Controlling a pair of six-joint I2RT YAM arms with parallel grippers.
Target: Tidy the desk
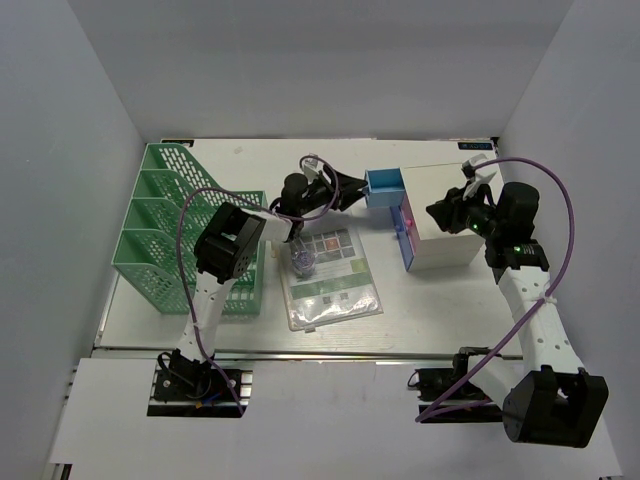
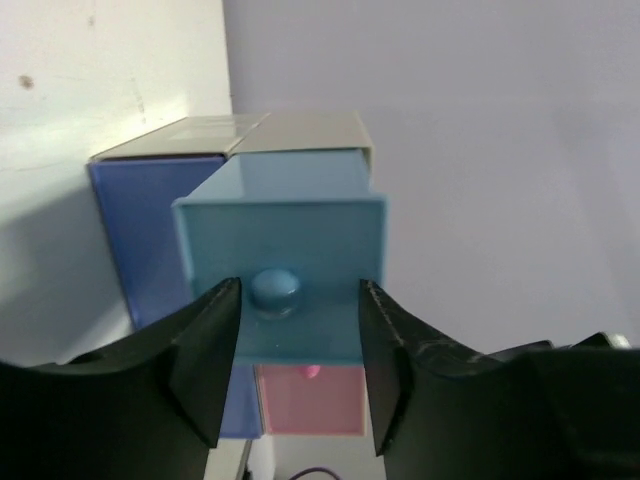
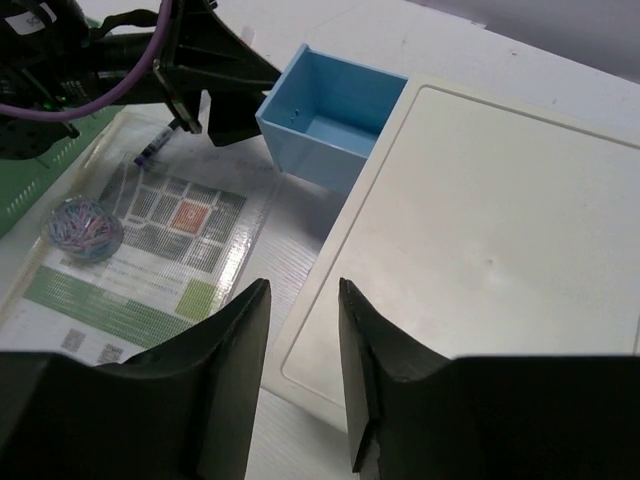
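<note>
Drawer-opening step, it seems: left gripper gapes loose astride the knob of the blue drawer, right gripper hovers narrowly parted, empty, above the white box; next, likely fill the drawer.

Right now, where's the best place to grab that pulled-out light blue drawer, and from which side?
Grip the round knob on the front panel of the light blue drawer, coming straight at that face. It alone stands out from the panel, and the left gripper has its jaws open either side of it.

Plain pale grey walls stand on three sides.
</note>
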